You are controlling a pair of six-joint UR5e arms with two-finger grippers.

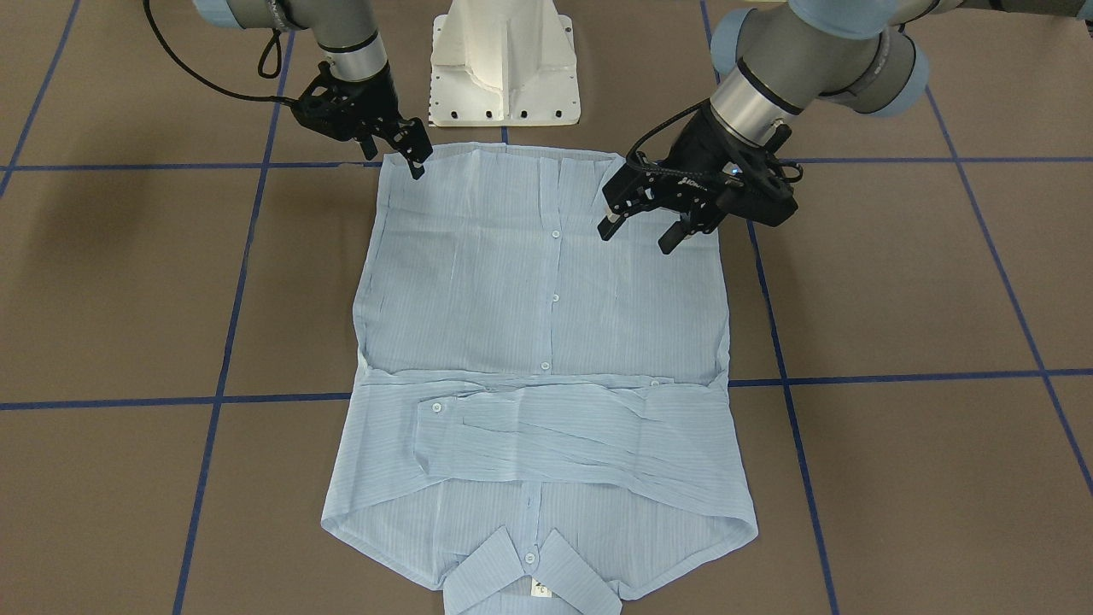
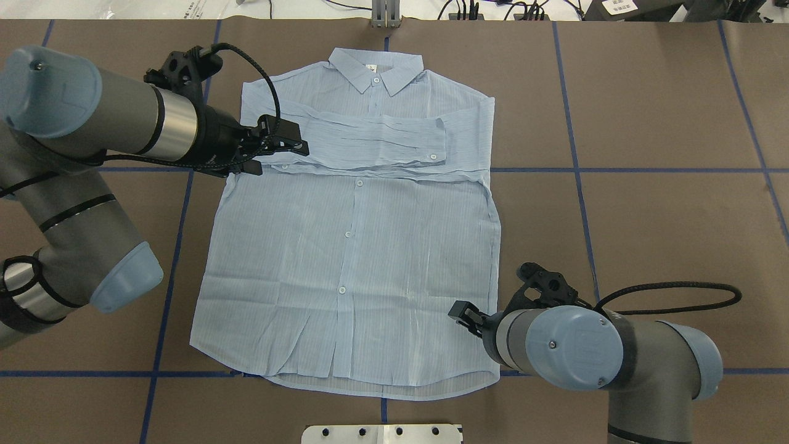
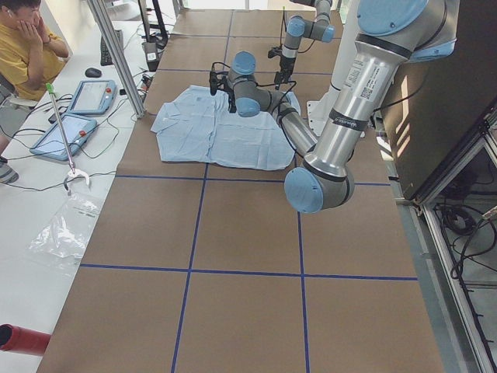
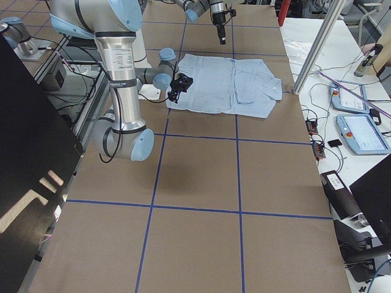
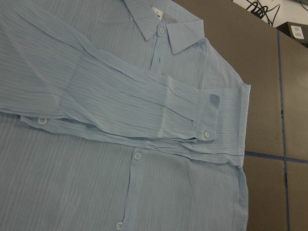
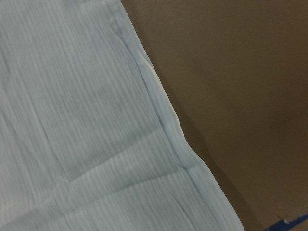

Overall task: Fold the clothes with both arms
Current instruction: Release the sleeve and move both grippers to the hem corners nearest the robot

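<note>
Shirt [image 1: 546,290] flat on brown table [image 1: 897,282], buttoned front up. Hem end lies just in front of white pedestal [image 1: 504,60]; collar [image 1: 529,572] at the end farthest from pedestal, small white label [image 1: 540,588] showing inside it. Both sleeves [image 1: 581,427] folded across the chest in a band, on the far half from pedestal; cuff buttons visible.

Left gripper [image 1: 636,238]: fingers apart, nothing between them, raised above the shirt on the pedestal's left side; its wrist view looks down on collar and folded sleeves.

Right gripper [image 1: 394,162]: close to pedestal on its right side, over the hem corner; fingers look apart, holding no cloth. Its wrist view shows only the shirt's side edge and bare table
</note>
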